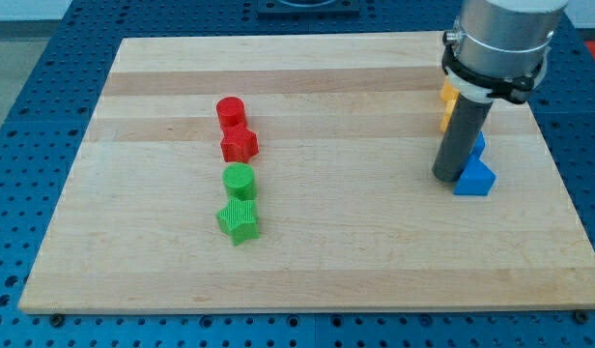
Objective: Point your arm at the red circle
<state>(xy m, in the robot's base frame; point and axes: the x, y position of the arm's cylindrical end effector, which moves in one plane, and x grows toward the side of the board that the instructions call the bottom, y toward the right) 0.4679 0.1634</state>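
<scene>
The red circle [230,111] lies on the wooden board [307,261], left of the middle, touching a red star-like block [240,145] just below it. My tip [445,178] stands far to the view's right of the red circle, against the left side of a blue triangle-like block [474,178]. The rod and the arm's grey housing hide part of the blocks behind them.
A green circle [240,180] and a green star [239,221] sit below the red pair. Yellow blocks [449,95] and another blue block [479,145] show partly behind the rod. The board lies on a blue perforated table.
</scene>
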